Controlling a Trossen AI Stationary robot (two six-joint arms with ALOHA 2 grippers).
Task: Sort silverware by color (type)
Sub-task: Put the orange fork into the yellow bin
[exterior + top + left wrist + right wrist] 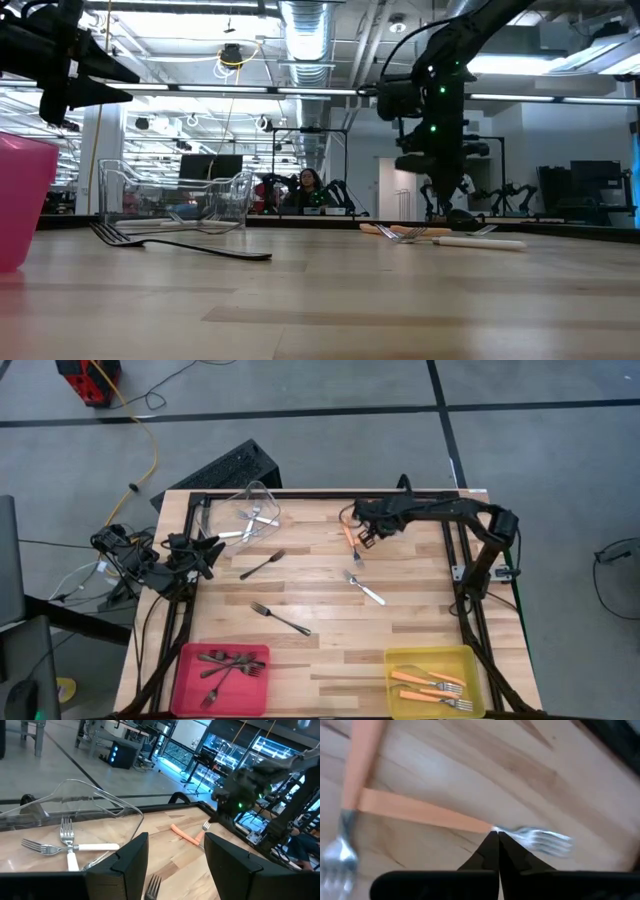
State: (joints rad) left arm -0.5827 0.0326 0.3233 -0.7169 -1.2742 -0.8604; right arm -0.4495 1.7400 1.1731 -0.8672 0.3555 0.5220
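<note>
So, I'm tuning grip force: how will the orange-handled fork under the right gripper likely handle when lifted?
The orange-handled fork looks slim and probably light. The right gripper is shut at the neck, where handle meets silver head, so it may pivot and droop. Its smooth handle could slip. It crosses a second orange fork, which may get nudged.

Wooden worktop (400, 630) with black frame rails along its sides. Clear plastic bin (252, 510) at the far left corner. Pink bin (222, 678) at near left edge, yellow bin (433, 682) at near right. Black box (222, 468) and yellow cable (152, 445) on the grey floor beyond. Person (308, 186) seated in the background room.
</note>
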